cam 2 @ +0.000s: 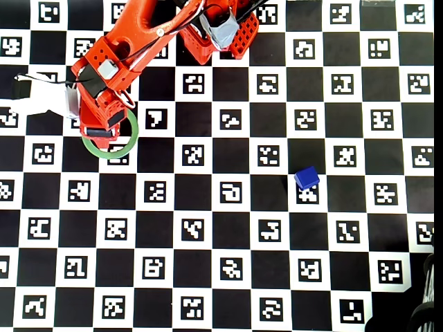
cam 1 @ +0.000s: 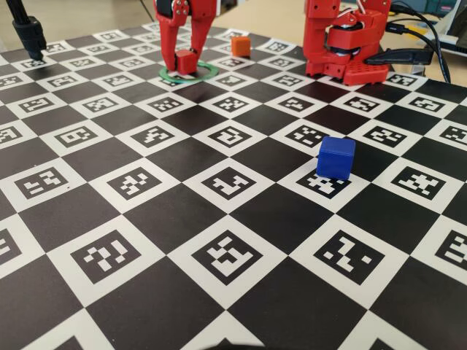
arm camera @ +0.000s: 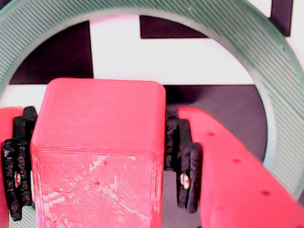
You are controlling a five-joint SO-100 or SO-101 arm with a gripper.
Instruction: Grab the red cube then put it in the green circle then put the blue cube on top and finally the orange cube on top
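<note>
A flat black-and-white checkerboard surface printed with square markers fills the scene. The small matte red cube is clamped between the black-padded fingers of the red two-finger gripper inside the thin flat green ring, near 10 o'clock of the overhead view, with the small deep-blue cube lying well apart toward 3 o'clock. The small matte orange cube is shown only in the fixed view, at 2 o'clock from the ring, while the pads pressed against the cube's sides are seen only in the wrist view.

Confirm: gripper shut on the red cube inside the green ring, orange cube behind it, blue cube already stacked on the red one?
Not quite. The blue cube isn't stacked: the fixed view shows it sitting alone on the board, far from the ring. The rest holds: the gripper is shut on the red cube inside the green ring, with the orange cube behind it.
</note>
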